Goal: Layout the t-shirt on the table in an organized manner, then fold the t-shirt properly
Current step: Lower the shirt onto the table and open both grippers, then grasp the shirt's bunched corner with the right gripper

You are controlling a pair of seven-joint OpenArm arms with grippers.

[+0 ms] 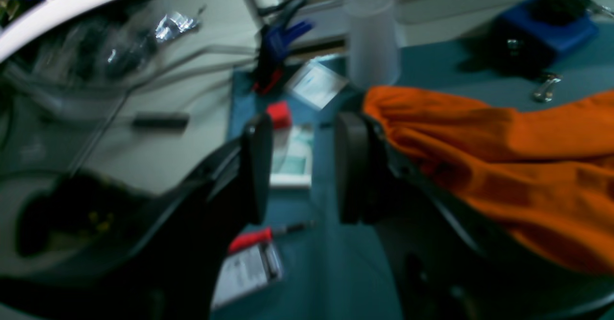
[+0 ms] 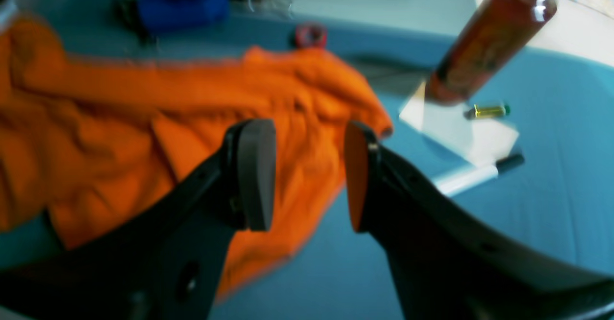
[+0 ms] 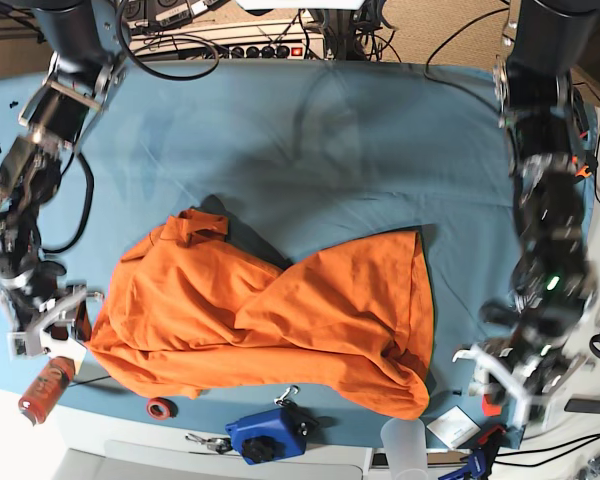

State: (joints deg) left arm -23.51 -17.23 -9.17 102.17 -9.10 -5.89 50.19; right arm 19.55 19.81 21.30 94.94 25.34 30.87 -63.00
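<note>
Crumpled orange t-shirt lying on the blue surface. Beside one end of the t-shirt stands a translucent cup; its contents cannot be made out. Near the t-shirt's other end is a reddish-brown bottle. Left hand, beside the t-shirt, and right hand, over it, are open and empty.

1 blue tape measure, 1 bottle

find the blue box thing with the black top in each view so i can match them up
left wrist: top right corner area, the blue box, beyond the orange shirt
right wrist: top edge, left of centre
base: bottom edge, just left of centre
shared landmark: the orange shirt, right beside it
</note>
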